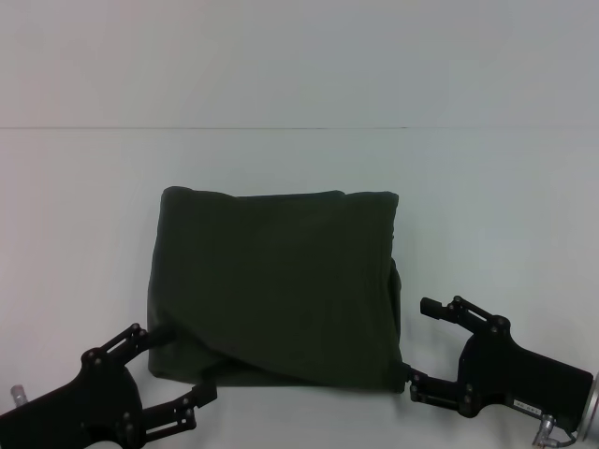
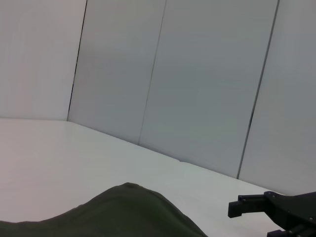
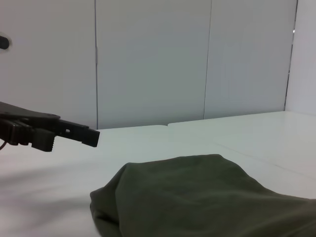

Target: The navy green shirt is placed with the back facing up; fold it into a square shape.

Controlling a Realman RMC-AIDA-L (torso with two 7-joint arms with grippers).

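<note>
1. Navy green shirt [image 1: 276,285] folded into a rough square, plain dark olive cloth uppermost, lying flat near the middle of the white table [image 1: 299,168], closer to the robot's edge than to the far wall.
2. Far edge fairly straight, with rounded, slightly puffed corners; near edge less tidy, with a diagonal fold running from the near-left corner toward the near-right corner.
3. Right side showing a small doubled layer, a narrow strip of cloth sticking out just past the main edge.
4. Left gripper [image 1: 173,372] low at the shirt's near-left corner, fingers spread apart; upper finger touching or just beside the cloth edge, lower finger lying along the near edge, holding nothing clearly.
5. Right gripper [image 1: 421,346] at the shirt's near-right side, fingers also spread wide; lower finger tip right at the near-right corner, upper finger clear of the cloth, nothing clamped.
6. Left wrist view: a rounded hump of the shirt [image 2: 128,212] in the foreground, the other arm's black finger beyond it, pale wall panels [image 2: 197,84] behind.
7. Right wrist view: a bunched corner of the shirt [image 3: 197,197] on the table, the other arm's dark finger hovering past it.
</note>
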